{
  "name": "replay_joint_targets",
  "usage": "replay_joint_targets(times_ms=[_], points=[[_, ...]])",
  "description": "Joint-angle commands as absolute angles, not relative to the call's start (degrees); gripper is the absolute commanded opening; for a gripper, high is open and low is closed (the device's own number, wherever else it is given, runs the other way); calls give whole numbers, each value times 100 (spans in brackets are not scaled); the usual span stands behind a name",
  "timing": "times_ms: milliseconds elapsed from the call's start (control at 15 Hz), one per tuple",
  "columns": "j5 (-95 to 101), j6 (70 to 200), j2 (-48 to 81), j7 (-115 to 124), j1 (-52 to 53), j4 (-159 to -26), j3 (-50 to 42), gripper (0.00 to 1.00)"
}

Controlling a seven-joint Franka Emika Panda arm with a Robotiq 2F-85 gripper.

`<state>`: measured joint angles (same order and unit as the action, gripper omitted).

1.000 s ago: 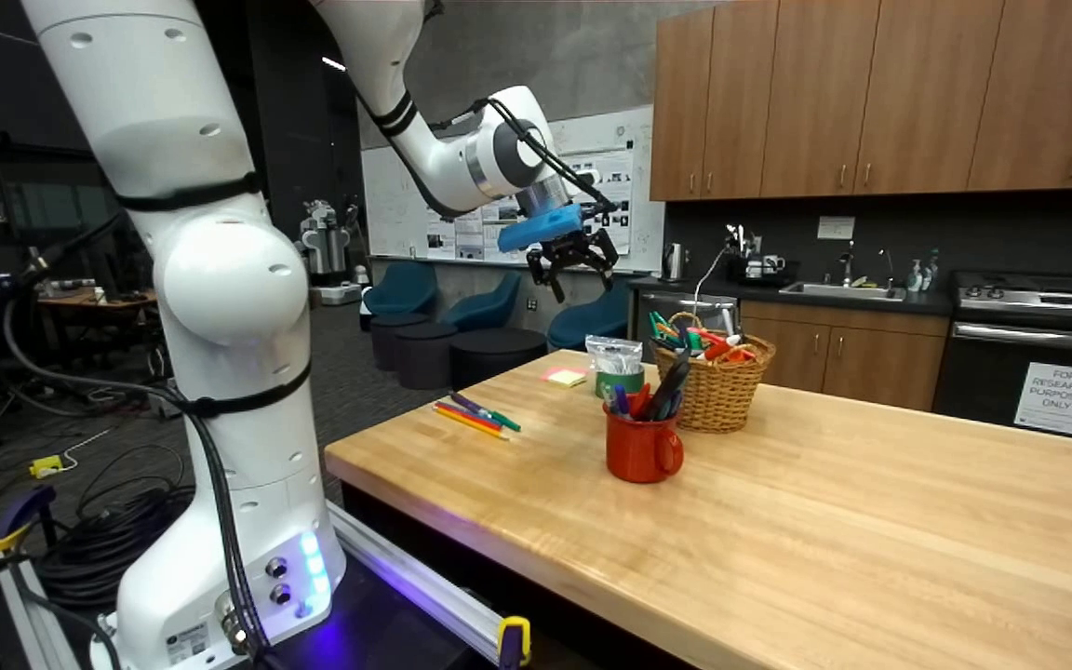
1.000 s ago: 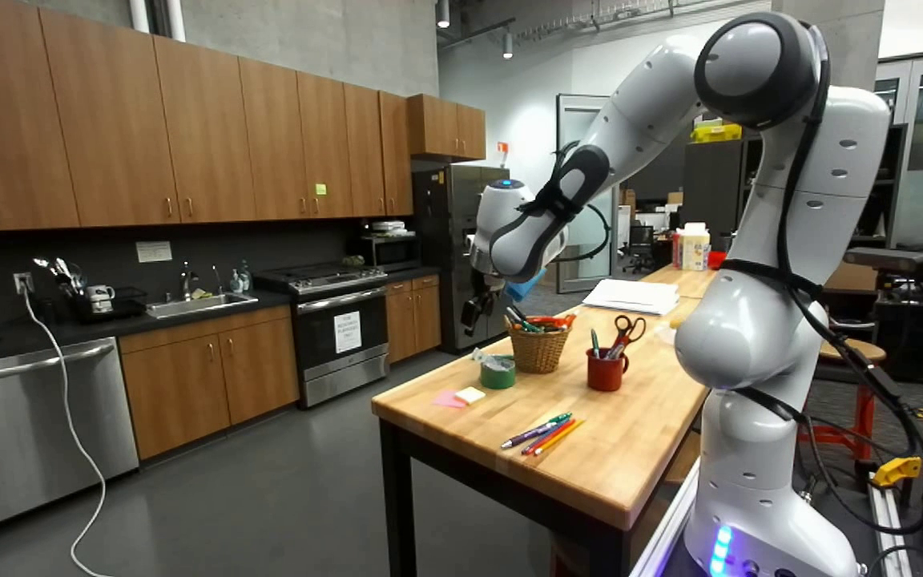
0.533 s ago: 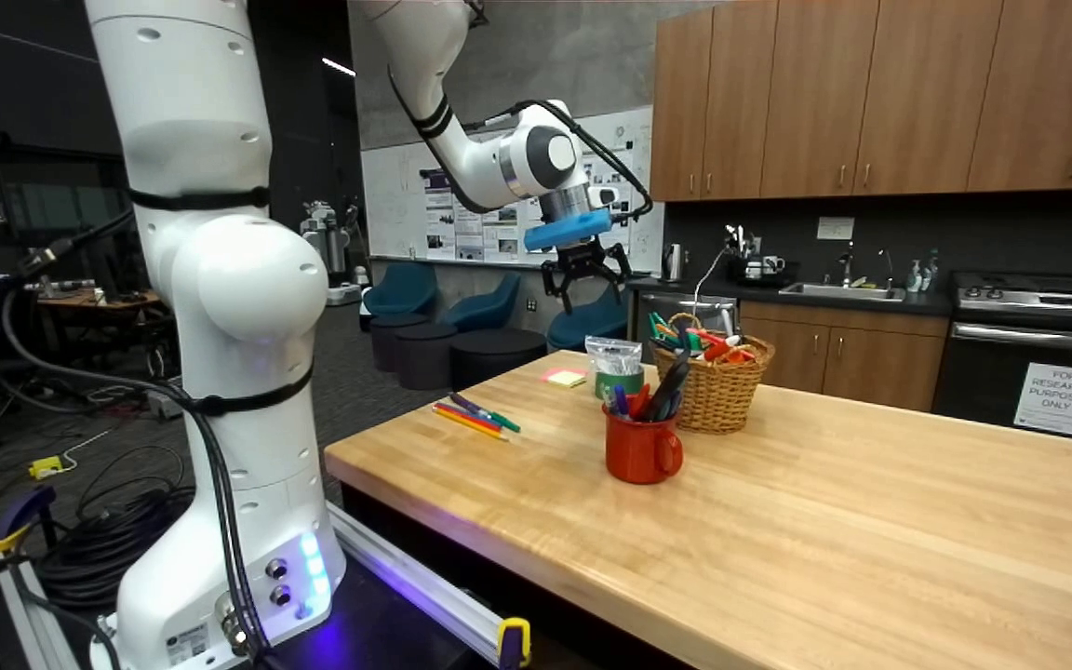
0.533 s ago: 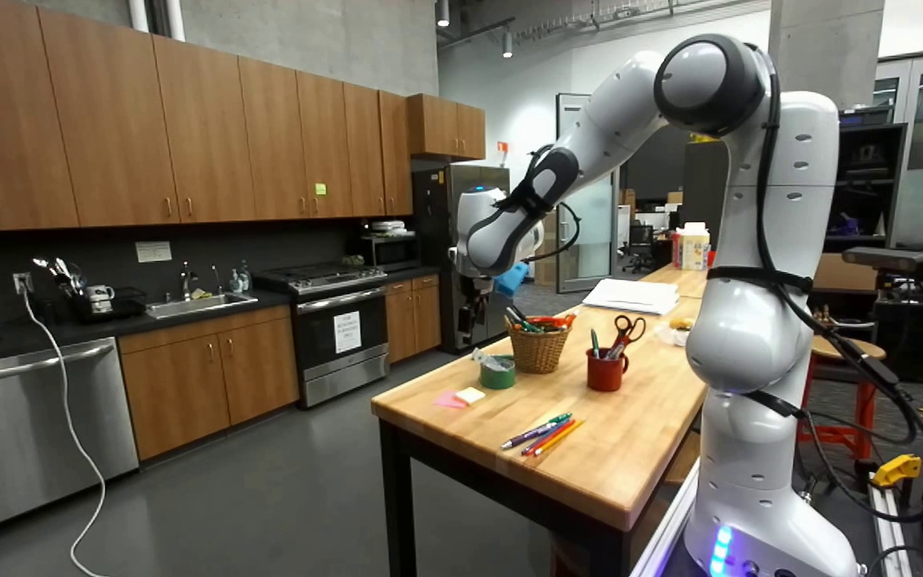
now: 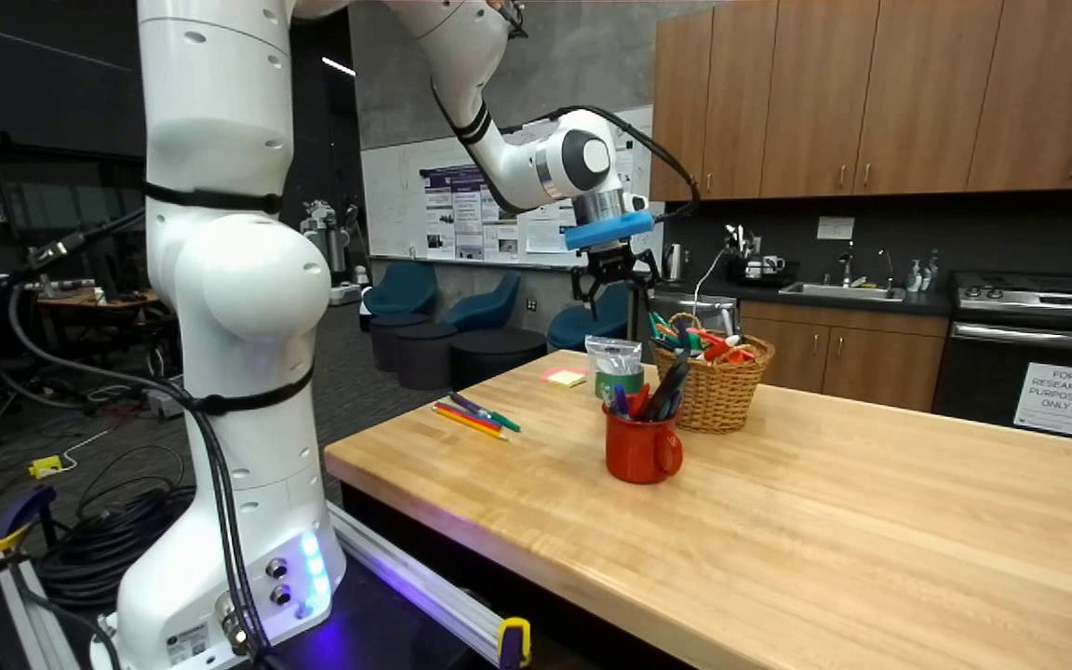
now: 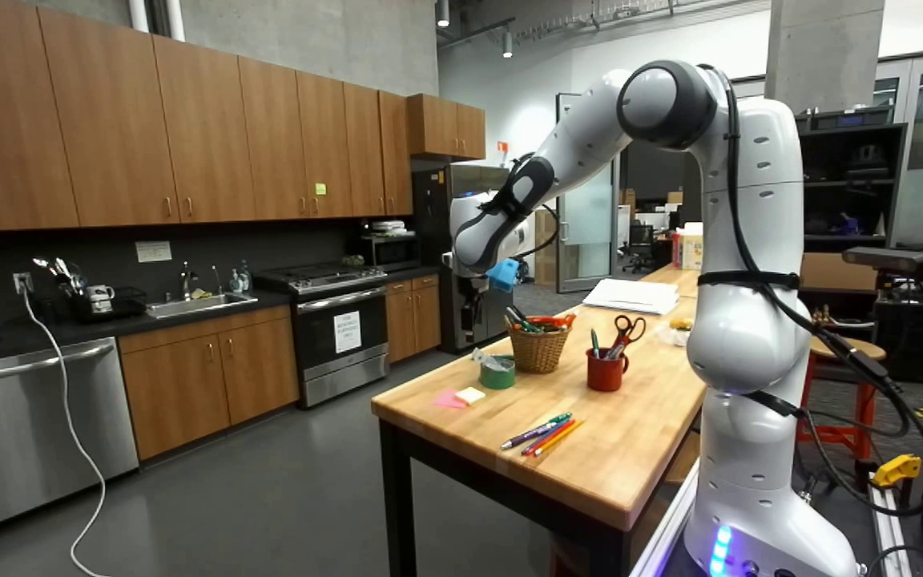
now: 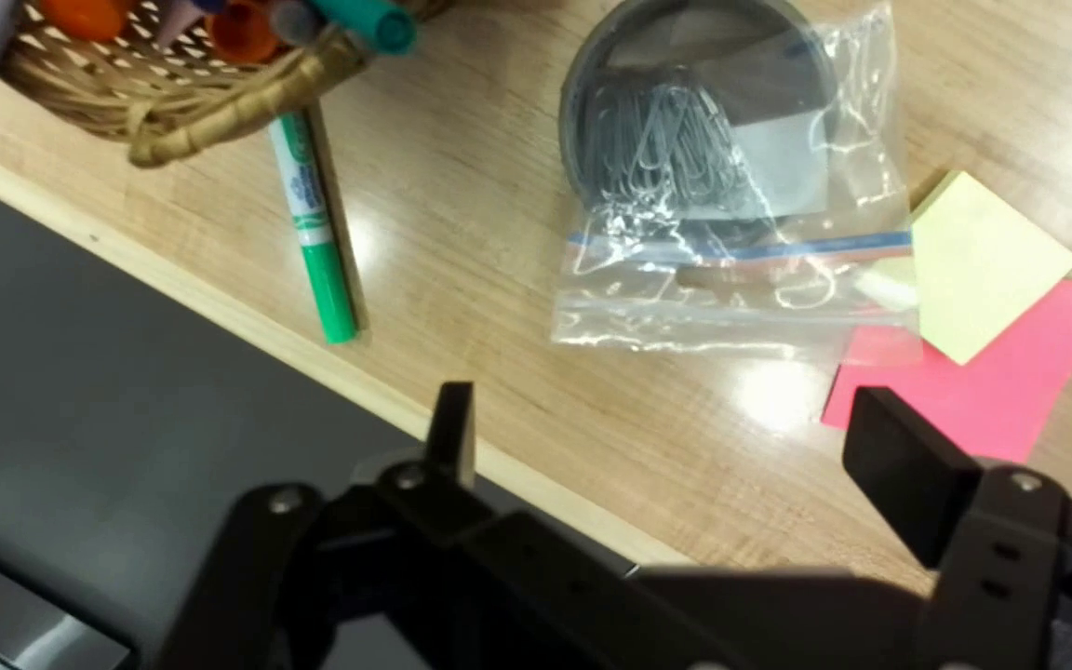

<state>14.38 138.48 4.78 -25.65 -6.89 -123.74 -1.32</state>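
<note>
My gripper (image 5: 621,294) is open and empty, held in the air above the table's far end; it also shows in the other exterior view (image 6: 469,320). In the wrist view its fingers (image 7: 666,423) stand wide apart over bare wood at the table edge. Nearest is a clear zip bag of paper clips (image 7: 666,149) lying over a round ring, green in the exterior views (image 6: 497,377). Beside it lie yellow sticky notes (image 7: 987,265) and a pink note (image 7: 973,400). A green marker (image 7: 317,233) lies by the wicker basket (image 7: 210,102).
The wicker basket (image 5: 716,395) holds pens and markers. A red mug (image 5: 643,448) with scissors and pens stands near it. Pens and pencils (image 6: 542,434) lie near the table's end. White papers (image 6: 631,295) lie farther along the table (image 5: 871,521).
The arm has swung, carrying the gripper rightward and slightly down in an exterior view, with the gripper now pointing more straight down. The fingers stay open. The objects on the table have not moved.
</note>
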Motion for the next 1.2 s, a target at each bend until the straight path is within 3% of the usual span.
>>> replay_joint_targets(times_ms=[0,1133], points=[[1100,13506,679,-3258,-721,-11934,-263,100],[522,12244,1973,-4608,-1131,-10237,-366,100]])
